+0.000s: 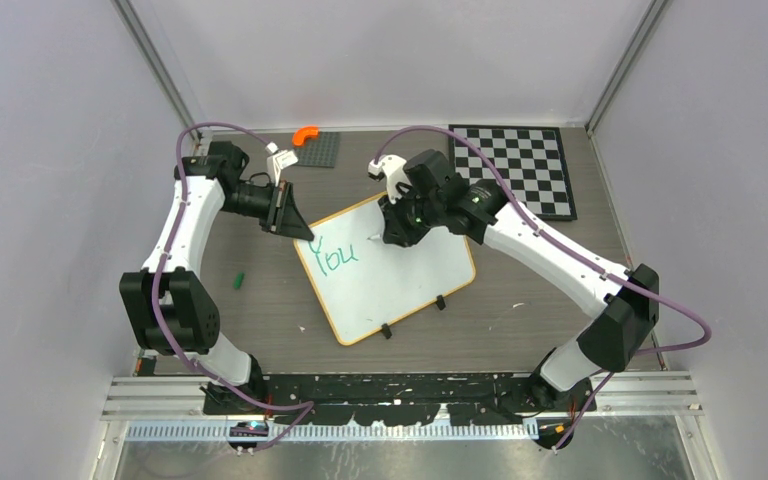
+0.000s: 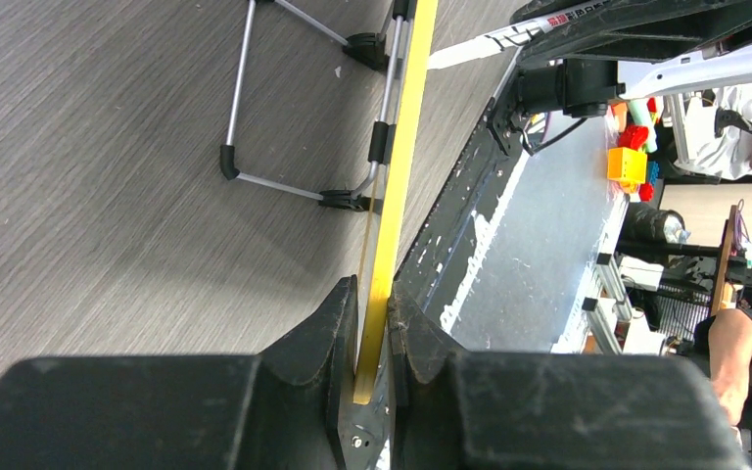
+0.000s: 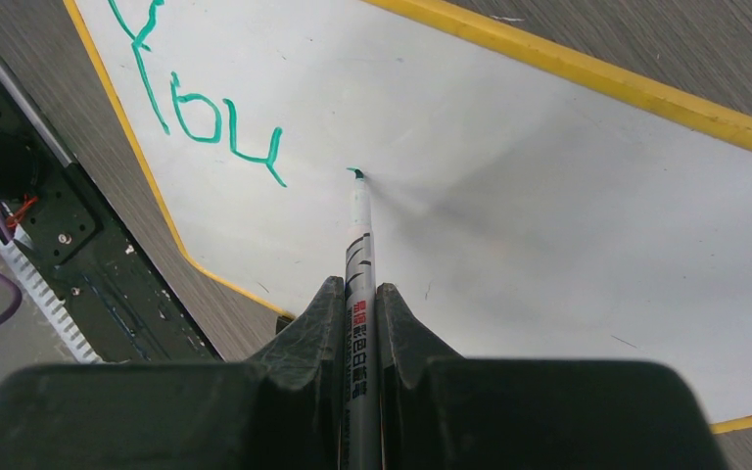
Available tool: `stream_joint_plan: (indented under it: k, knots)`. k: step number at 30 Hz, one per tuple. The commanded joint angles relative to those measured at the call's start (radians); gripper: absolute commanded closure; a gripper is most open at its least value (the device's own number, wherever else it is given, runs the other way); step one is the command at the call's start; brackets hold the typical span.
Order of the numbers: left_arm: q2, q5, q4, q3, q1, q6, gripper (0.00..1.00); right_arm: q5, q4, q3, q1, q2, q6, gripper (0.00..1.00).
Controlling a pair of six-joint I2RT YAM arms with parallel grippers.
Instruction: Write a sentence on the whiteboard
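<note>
Far left of the left tool (image 1: 300,228), a small green piece (image 1: 241,280) is lying on the tabletop (image 1: 260,330). That tool is pinching the whiteboard (image 1: 400,290) at a corner, its jaws closing almost fully on the orange-yellow rim (image 2: 406,117). Just right of it, the sentence (image 1: 338,257) is showing only a green "You" on the board, which is sitting skewed between both tools. Right of that word, the right tool (image 1: 392,232) is clamping a marker (image 3: 360,245), jaws standing narrowly apart around the barrel, and the green tip is touching the white surface. Beyond and right of this tool, a chequered board (image 1: 520,165) is lying flat.
</note>
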Motion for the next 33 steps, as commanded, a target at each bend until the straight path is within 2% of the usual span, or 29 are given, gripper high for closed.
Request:
stream_joint_plan:
  k: [1,10,24,33]
  knots:
    - [-0.009,-0.025,0.010,-0.002,-0.002,-0.014,1.00,0.012,0.032,-0.025,-0.006,-0.019,-0.008,1.00]
    - [-0.011,-0.028,0.009,-0.003,-0.001,-0.015,1.00,-0.017,0.032,-0.072,-0.005,-0.030,-0.005,1.00]
    - [-0.015,-0.035,0.010,-0.004,-0.031,-0.018,1.00,0.011,0.024,0.044,-0.016,0.008,-0.039,1.00]
    - [-0.006,-0.036,0.006,0.006,-0.032,-0.016,1.00,0.018,0.009,0.011,-0.037,-0.004,-0.053,1.00]
